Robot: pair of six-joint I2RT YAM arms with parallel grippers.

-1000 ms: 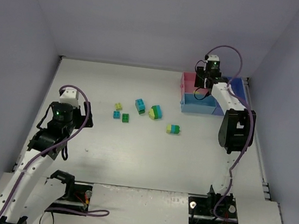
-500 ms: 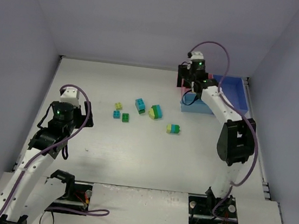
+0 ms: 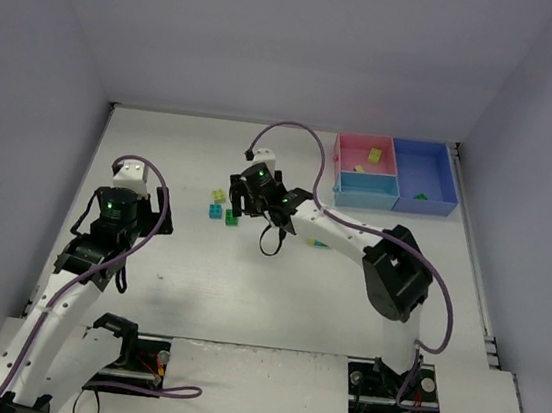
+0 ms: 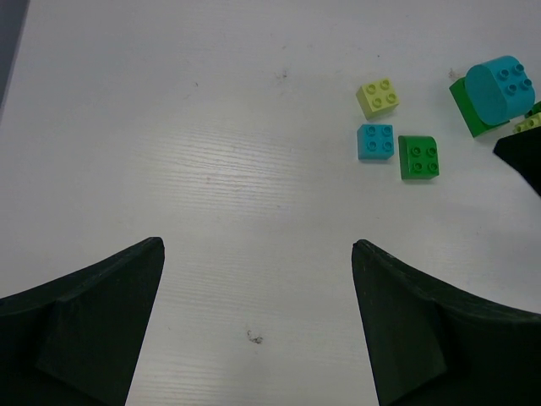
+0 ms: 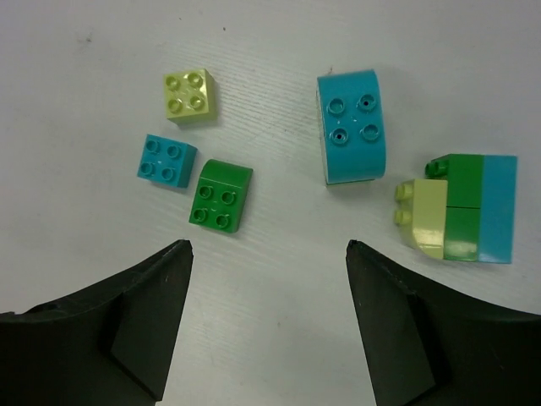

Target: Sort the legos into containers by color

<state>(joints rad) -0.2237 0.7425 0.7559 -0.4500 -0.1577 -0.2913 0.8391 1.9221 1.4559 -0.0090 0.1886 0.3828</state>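
With the left gripper (image 4: 256,254) and right gripper (image 5: 265,254) both spread open, a right-hand grab may snag the cyan brick (image 5: 166,160) close beside the green brick (image 5: 221,195).

A: What are the arms made of?

B: The left arm (image 3: 101,235) and the right arm (image 3: 393,276) have white links and black joint housings (tiny green lights). Each trails a purple cable (image 3: 163,208). The fingers (image 4: 84,321) are matte black wedges.

White table (image 3: 245,293); lavender walls (image 3: 276,45) on three sides.
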